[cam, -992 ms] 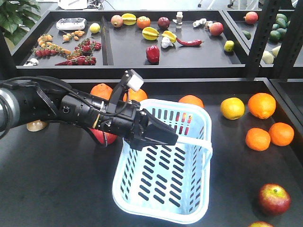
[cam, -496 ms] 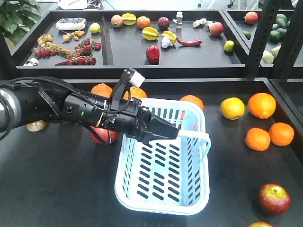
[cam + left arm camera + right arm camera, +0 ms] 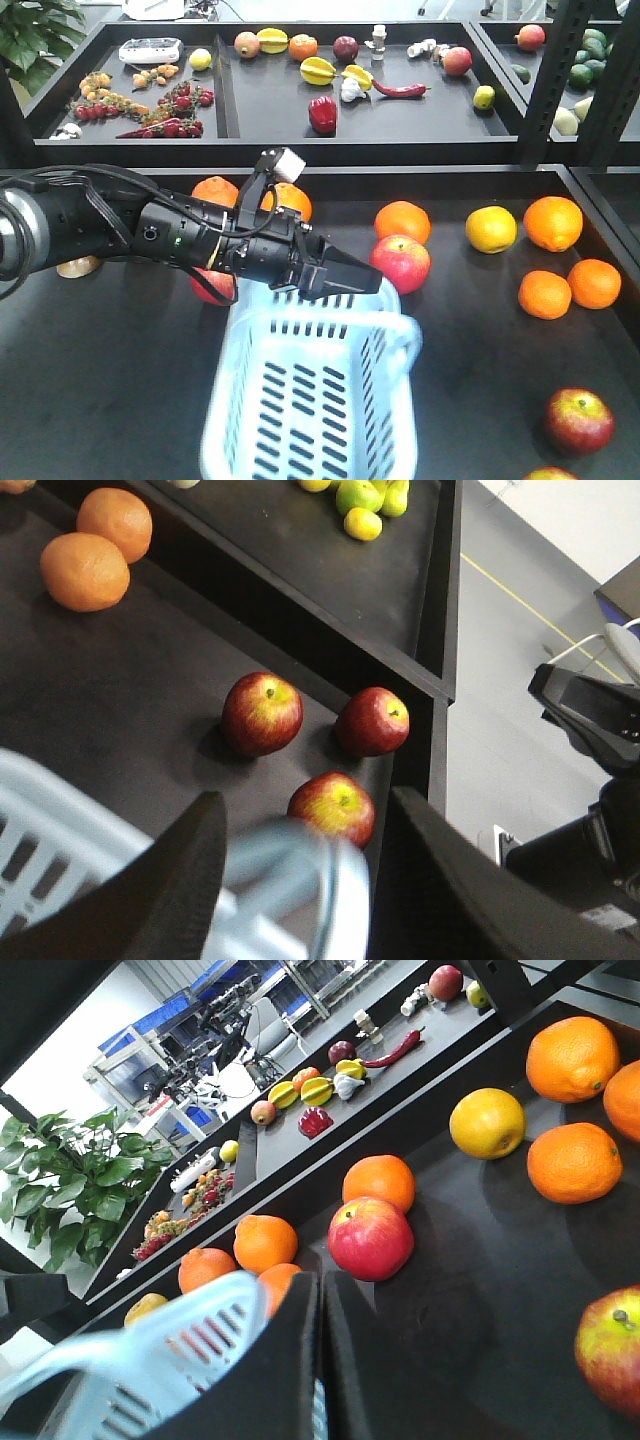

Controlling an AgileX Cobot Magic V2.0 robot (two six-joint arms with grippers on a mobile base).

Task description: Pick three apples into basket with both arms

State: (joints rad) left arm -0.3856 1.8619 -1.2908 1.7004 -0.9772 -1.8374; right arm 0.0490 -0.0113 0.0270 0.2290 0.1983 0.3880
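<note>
The apples (image 3: 262, 713) lie as a loose trio at the centre of the left wrist view, on the dark table (image 3: 150, 660) near its corner. None of them is in the basket (image 3: 300, 322). In the front view we find one apple at the lower right (a second just peeps in at the bottom edge). The basket fills the lower middle of that view and is blurred. At its far rim sits the left gripper (image 3: 365, 283), its fingers (image 3: 190, 880) spread wide with the blurred rim between them; we cannot tell whether they touch it. The right gripper (image 3: 320, 1285), at the bottom centre of its own view, has its fingers pressed almost together on a pale blue sliver of basket. Right of centre in the front view, a pinkish-red apple (image 3: 400, 263) rests just in front of an orange (image 3: 402, 220).
</note>
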